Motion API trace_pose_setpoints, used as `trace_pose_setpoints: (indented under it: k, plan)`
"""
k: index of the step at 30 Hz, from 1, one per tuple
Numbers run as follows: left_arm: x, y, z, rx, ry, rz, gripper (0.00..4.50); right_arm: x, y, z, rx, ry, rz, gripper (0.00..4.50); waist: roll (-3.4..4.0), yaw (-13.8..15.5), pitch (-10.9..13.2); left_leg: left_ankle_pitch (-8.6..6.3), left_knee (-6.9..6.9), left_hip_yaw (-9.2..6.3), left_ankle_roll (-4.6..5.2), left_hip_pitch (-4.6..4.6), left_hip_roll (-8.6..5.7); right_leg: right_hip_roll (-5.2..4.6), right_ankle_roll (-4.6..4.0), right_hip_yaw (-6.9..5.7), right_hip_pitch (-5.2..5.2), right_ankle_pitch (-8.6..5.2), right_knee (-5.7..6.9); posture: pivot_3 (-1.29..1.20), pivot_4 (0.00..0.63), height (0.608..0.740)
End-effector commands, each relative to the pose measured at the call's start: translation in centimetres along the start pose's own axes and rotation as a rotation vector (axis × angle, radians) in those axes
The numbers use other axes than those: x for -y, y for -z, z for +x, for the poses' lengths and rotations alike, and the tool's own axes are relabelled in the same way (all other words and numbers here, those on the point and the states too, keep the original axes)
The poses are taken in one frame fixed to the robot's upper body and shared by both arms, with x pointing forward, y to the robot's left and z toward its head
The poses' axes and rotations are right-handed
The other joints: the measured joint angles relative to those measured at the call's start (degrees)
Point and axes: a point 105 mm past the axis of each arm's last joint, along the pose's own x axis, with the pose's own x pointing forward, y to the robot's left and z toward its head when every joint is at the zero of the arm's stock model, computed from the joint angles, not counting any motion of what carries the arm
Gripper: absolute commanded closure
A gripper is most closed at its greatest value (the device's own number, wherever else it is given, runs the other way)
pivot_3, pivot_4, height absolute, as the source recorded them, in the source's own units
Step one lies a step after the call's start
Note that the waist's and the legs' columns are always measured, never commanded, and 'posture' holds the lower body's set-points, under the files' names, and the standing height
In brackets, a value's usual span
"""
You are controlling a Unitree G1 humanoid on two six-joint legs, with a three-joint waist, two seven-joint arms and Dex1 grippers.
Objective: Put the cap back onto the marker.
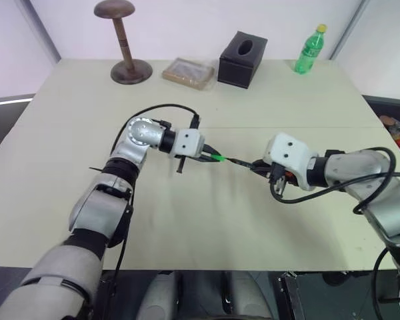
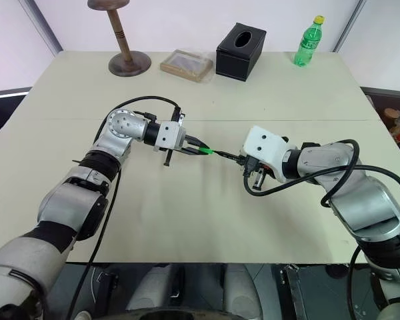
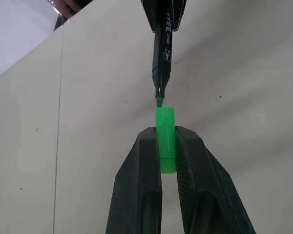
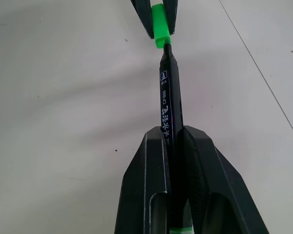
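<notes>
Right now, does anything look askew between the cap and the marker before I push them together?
Slightly. The marker meets the mouth of the green cap with its tip toward one edge, and it runs at a small angle to the cap. The left tool grips the cap, the right tool the marker.

The small green cap (image 3: 166, 146) is pinched in the left gripper (image 3: 166, 130), up in the air. The black marker (image 4: 169, 97) with white writing sits in the right gripper (image 4: 172, 129). Its green tip just meets the cap's open end.
</notes>
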Motion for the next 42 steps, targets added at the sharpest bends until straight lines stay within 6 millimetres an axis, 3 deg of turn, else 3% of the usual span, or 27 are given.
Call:
trace_pose_setpoints:
  k: [1,25,42]
  plan:
    - [-1.4,-1.2,-0.5,0.020,-0.039,0.056,4.50,0.6,-0.8,-0.6,0.024,0.032,-0.035,4.48,0.00,0.0,0.0,0.00,0.00,0.00,0.00,0.00,0.00,0.00,0.00,0.00,0.00,0.00,0.00,0.00,0.150,0.740]
    - [-0.9,-1.7,0.6,0.060,-0.019,0.070,4.50,-0.2,-1.4,-0.2,0.051,0.006,-0.022,4.48,0.01,0.0,0.0,0.00,0.02,0.00,0.00,-0.02,-0.01,0.00,0.00,0.00,-0.02,0.00,0.02,0.00,0.150,0.740]
    - [-0.6,-3.1,1.0,0.138,-0.038,0.219,4.50,-1.1,-2.2,-0.4,0.124,-0.093,0.140,4.48,0.01,0.0,0.0,0.00,0.02,0.00,0.00,-0.02,-0.01,-0.01,0.00,0.01,-0.03,0.00,0.02,0.00,0.150,0.740]
